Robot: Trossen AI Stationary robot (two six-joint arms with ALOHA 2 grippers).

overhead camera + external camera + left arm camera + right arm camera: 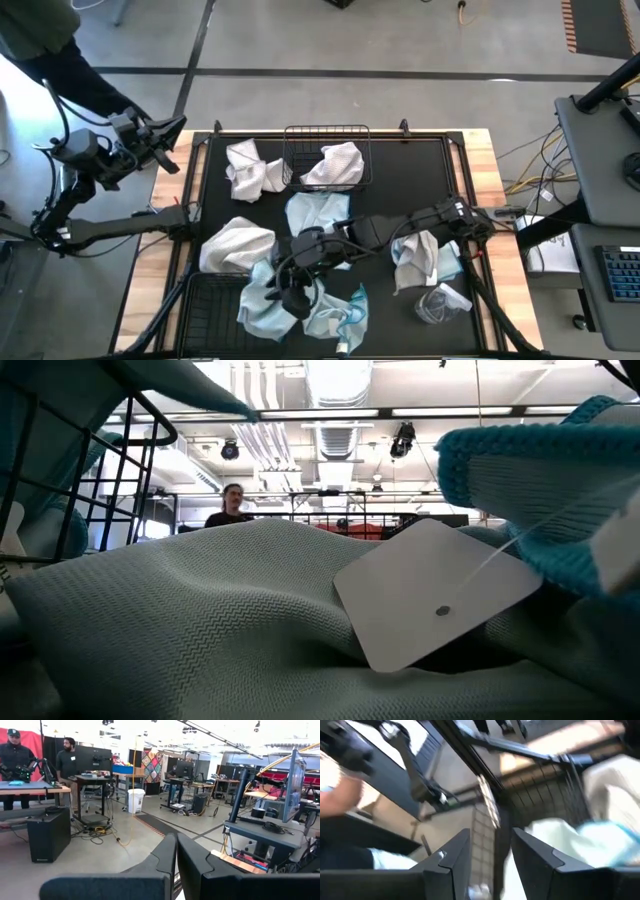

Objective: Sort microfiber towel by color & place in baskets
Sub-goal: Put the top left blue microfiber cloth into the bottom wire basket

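1. Your right hand (296, 296) was low over the near middle of the mat (420, 180), its arm stretched across from the right. In its wrist view the two fingers (451, 862) stood apart with nothing between them, so it was released.
2. Right under and beside that hand lay a light blue towel (268, 308), draped over the corner of the near basket (205, 310).
3. Another blue towel (338, 312) lay just to its right, a third (316, 212) at the mat's middle, and a fourth blue-and-white one (425, 257) under the right arm.
4. A white towel (235, 245) sat left of the hand, another white one (250, 170) at the far left of the mat.
5. The far basket (300, 140) held one white towel (335, 165).
6. A clear wrapper (440, 302) lay at the near right of the mat.
7. Your left hand (160, 140) waited off the worktop's far left corner, its fingers clenched together in its wrist view.
8. In the low view a white tag (435, 595) lay on pale cloth close to the lens.
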